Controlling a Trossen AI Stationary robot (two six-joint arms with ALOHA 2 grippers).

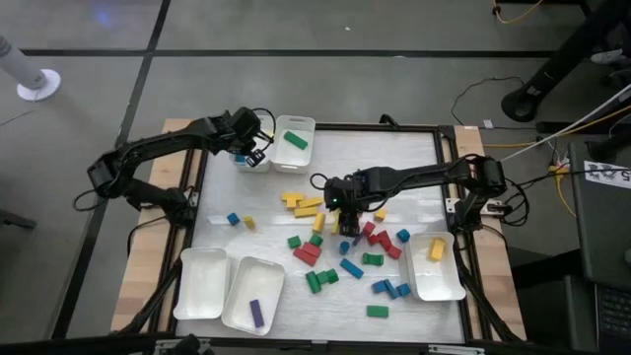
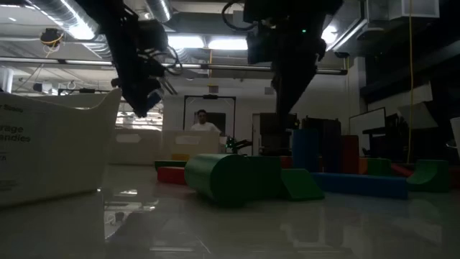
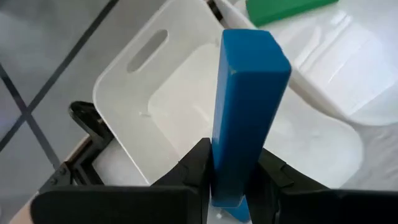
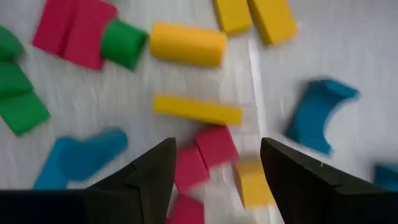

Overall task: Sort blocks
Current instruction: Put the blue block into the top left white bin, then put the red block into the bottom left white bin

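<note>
Near trays: purple bar block [image 1: 256, 313] lies in one white plastic tray [image 1: 253, 294]; its left neighbour [image 1: 200, 284] holds nothing visible.
Left gripper [image 3: 233, 180]: clamped on blue bar block [image 3: 247, 106], above far-left tray [image 3: 134, 93].
Centre: loose coloured blocks [image 1: 340, 247] remain unsorted.
Right gripper [image 4: 214, 165]: fingers apart over pile.
Right tray [image 1: 435, 266]: one yellow block [image 1: 437, 249].
Progress: early.

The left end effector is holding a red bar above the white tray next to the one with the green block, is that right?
Not quite: the bar is blue, not red. The left wrist view shows the left end effector shut on a blue bar above a white tray, beside the tray holding the green block.
</note>
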